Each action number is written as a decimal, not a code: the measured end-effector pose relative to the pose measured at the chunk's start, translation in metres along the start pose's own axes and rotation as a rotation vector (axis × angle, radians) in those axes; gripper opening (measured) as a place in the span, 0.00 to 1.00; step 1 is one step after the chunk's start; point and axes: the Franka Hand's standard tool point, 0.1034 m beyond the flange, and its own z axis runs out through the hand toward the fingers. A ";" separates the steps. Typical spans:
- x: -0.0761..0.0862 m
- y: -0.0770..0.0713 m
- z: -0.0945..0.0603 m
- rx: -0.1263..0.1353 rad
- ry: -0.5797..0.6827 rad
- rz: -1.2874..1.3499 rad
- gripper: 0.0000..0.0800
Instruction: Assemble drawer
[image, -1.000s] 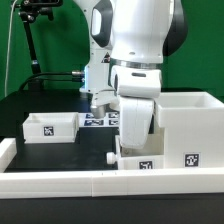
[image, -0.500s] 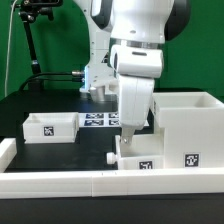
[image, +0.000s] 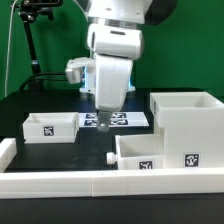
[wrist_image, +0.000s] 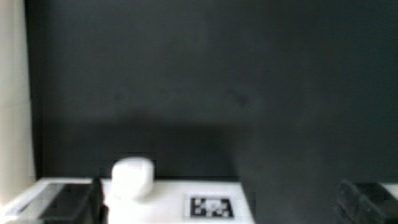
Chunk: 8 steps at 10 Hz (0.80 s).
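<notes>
The arm (image: 120, 50) fills the middle of the exterior view, hanging over the dark surface (image: 55, 105) with nothing in its hold. Along the front runs a long white rail (image: 90, 183), which looks like a fence to brace parts against. On the exterior view's right stands the big open box (image: 190, 125), upright with its tag facing front; I'd judge that's the housing a drawer slides into. Just beside it, touching or nearly so, sits the drawer tray (image: 140, 148), tucked close against the rail, open side up. That looks like a deliberate parking spot: squared against two walls, ready to be pushed home. Well apart, on the exterior view's left, a smaller tray (image: 50, 127) waits its turn. Behind, flat and fixed, lies the marker board (image: 128, 119). Now the small stuff: a round knob (image: 110, 158) sticks out of the drawer tray's end on the side away from the big box, a handy thing to grab. The pincer (image: 102, 124) hovers near the drawer tray's knob end, clear of every part. In the wrist view its dark fingers (wrist_image: 63, 205) show at opposite edges, so the jaws stand apart and empty, with a blurred white stub (wrist_image: 130, 180) and a tag (wrist_image: 210, 207) between them.
</notes>
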 end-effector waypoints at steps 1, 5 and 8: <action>0.001 0.000 0.000 0.000 -0.001 0.000 0.81; -0.019 -0.002 0.025 0.018 0.123 -0.024 0.81; -0.020 0.008 0.040 0.024 0.196 0.000 0.81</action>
